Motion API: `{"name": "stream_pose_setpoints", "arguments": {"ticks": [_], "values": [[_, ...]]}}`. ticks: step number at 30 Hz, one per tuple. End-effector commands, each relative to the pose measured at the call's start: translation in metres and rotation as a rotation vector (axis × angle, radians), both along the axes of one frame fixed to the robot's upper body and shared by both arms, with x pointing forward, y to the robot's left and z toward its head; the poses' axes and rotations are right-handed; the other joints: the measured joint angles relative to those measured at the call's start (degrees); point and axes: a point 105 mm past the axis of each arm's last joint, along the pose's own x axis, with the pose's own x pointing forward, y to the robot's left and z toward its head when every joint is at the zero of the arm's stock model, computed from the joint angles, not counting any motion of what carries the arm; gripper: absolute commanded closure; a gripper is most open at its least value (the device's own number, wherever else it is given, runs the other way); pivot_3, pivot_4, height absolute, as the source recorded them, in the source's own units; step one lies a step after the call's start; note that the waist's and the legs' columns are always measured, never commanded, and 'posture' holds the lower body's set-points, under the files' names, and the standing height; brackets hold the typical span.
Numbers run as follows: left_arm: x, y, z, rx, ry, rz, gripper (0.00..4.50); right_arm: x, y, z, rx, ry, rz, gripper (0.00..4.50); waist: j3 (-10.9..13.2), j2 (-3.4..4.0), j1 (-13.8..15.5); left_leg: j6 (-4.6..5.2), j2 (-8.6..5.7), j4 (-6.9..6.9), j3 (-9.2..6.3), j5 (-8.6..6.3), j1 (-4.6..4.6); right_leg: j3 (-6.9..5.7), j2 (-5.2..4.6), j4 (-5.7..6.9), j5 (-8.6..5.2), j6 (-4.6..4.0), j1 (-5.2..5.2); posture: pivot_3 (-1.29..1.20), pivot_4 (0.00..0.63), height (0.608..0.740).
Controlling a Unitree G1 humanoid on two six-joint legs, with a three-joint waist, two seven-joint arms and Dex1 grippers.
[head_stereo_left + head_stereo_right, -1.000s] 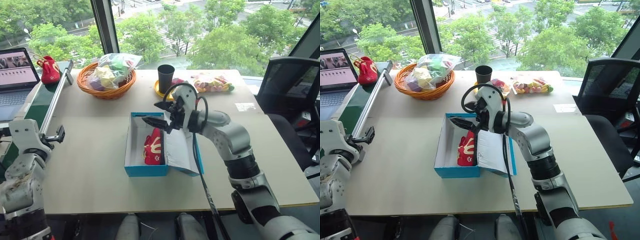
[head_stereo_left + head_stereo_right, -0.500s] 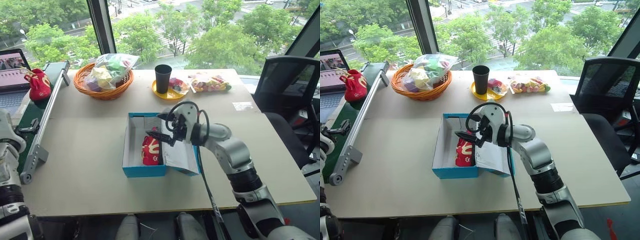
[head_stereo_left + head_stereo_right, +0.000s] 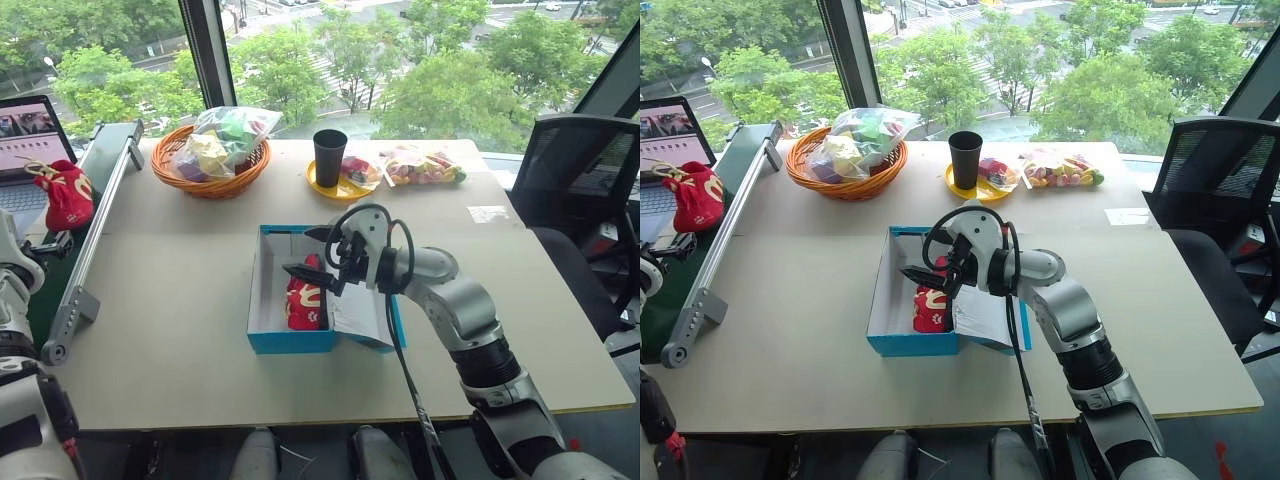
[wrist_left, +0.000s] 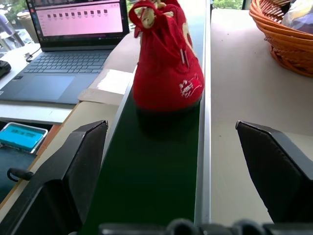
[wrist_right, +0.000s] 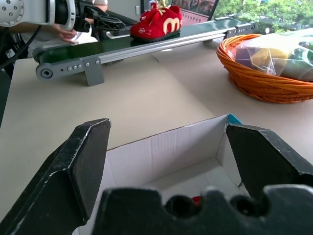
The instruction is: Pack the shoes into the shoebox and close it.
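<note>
Head views: the bright blue cardboard shoebox [image 3: 262,343] lies open mid-table, one small red shoe with cream markings [image 3: 305,297] inside it. The right gripper [image 3: 312,254] hovers just above that shoe, fingers spread wide and empty.

Left wrist view: the left gripper [image 4: 171,171] – fingers wide, holding nothing – faces the second red shoe [image 4: 166,63] on the dark green conveyor belt [image 4: 156,166].

Right wrist view: the box's white inner wall lies between the spread fingers – the far shoe on the belt beyond.
</note>
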Motion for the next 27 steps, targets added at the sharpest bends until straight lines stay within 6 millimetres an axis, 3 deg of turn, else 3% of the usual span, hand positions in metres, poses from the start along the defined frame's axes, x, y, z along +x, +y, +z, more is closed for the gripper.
{"name": "stream_pose_setpoints", "arguments": {"ticks": [1,7,15,19,21,27], "values": [[-0.008,0.015,0.019,0.053,-0.02,0.053,0.0,-0.005,0.001,0.012,0.021,-0.057,0.005,0.03,0.0,0.0,-0.13,0.0,0.0,0.0,0.0,0.0,0.0,0.0,0.0,0.0,0.0,0.0,0.0,0.0,0.15,0.734],[-0.019,0.028,0.013,0.011,-0.002,0.128,0.0,-0.003,-0.004,0.011,0.003,-0.061,-0.018,0.03,0.0,-0.01,0.08,0.0,0.0,0.0,0.01,0.0,0.0,0.0,0.0,0.01,0.0,0.01,-0.01,0.0,0.15,0.734],[-0.009,0.006,-0.017,-0.099,0.047,-0.008,0.0,-0.003,-0.002,0.017,0.005,-0.067,-0.018,0.03,0.0,-0.01,0.32,0.0,-0.01,0.01,0.01,0.0,-0.01,-0.01,-0.02,0.03,-0.01,0.01,0.0,0.0,0.15,0.734],[-0.016,0.013,-0.025,-0.091,0.077,0.047,1.06,-0.003,-0.004,0.018,0.001,-0.07,-0.024,0.0,0.0,-0.01,0.29,0.0,0.0,0.0,0.01,0.0,0.01,-0.01,-0.02,0.05,-0.01,0.01,0.0,0.0,0.15,0.734],[-0.023,0.021,-0.032,-0.05,0.132,0.108,1.81,-0.003,-0.006,0.018,-0.005,-0.072,-0.027,0.0,0.0,-0.01,0.45,0.0,0.0,0.0,0.0,0.0,0.04,-0.01,-0.02,0.07,-0.01,0.01,0.0,0.0,0.15,0.734],[-0.025,0.03,-0.02,-0.019,0.075,0.217,3.79,-0.001,-0.01,0.018,-0.023,-0.076,-0.052,0.0,0.0,-0.01,0.26,-0.01,0.01,0.04,0.0,0.01,0.15,-0.01,0.0,0.13,-0.06,0.11,0.08,0.0,0.15,0.734]]}}
